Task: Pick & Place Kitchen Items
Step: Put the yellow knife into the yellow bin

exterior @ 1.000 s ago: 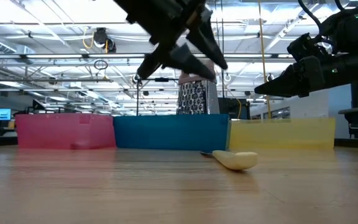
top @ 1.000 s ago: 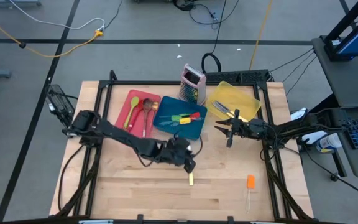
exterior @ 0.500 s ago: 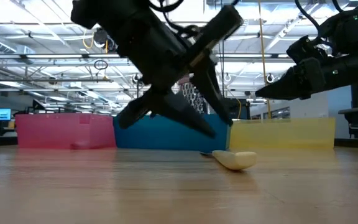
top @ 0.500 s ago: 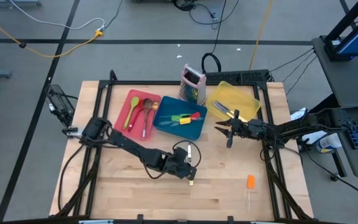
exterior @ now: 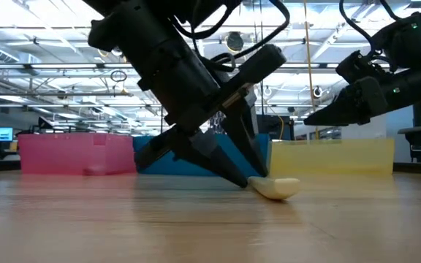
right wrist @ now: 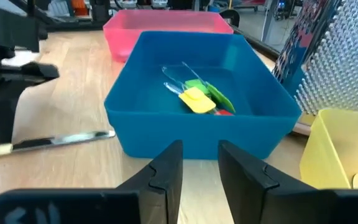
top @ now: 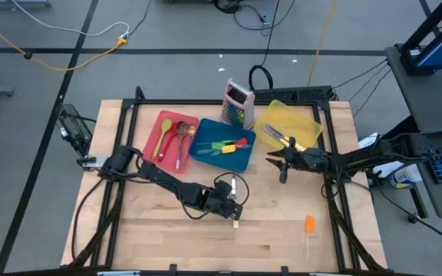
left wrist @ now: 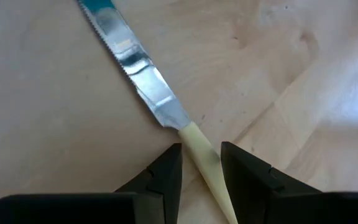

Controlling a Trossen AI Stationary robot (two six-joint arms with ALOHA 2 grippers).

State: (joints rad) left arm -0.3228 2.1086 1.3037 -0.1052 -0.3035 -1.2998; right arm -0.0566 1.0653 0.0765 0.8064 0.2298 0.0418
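A knife with a metal blade (left wrist: 135, 65) and a pale handle (exterior: 276, 188) lies flat on the wooden table near its middle (top: 235, 222). My left gripper (left wrist: 201, 149) is open by a narrow gap. It is down at the table (exterior: 243, 179), with one finger on each side of the handle, just behind the blade. My right gripper (top: 276, 162) hangs above the table in front of the yellow tray (top: 313, 123). It is open a little (right wrist: 201, 152) and holds nothing. An orange spatula (top: 309, 224) lies alone near the table's near right corner. My left gripper stands astride the knife's pale handle (left wrist: 199, 144), close to where it joins the blade. It comes slanting down from above, with the fingers across the handle. I cannot tell whether the fingers touch it. The knife lies flat on the table.
The red tray (top: 166, 123), blue tray (right wrist: 166, 134) and yellow tray stand side by side toward the far edge, with utensils in them. The grater with the pink top (top: 238, 103) stands upright behind them. Bare wood stretches along the near side of the table.
My left gripper has gone down and toward the near edge, from above the knife to the table. It now stands over the handle. The knife has stayed where it was.
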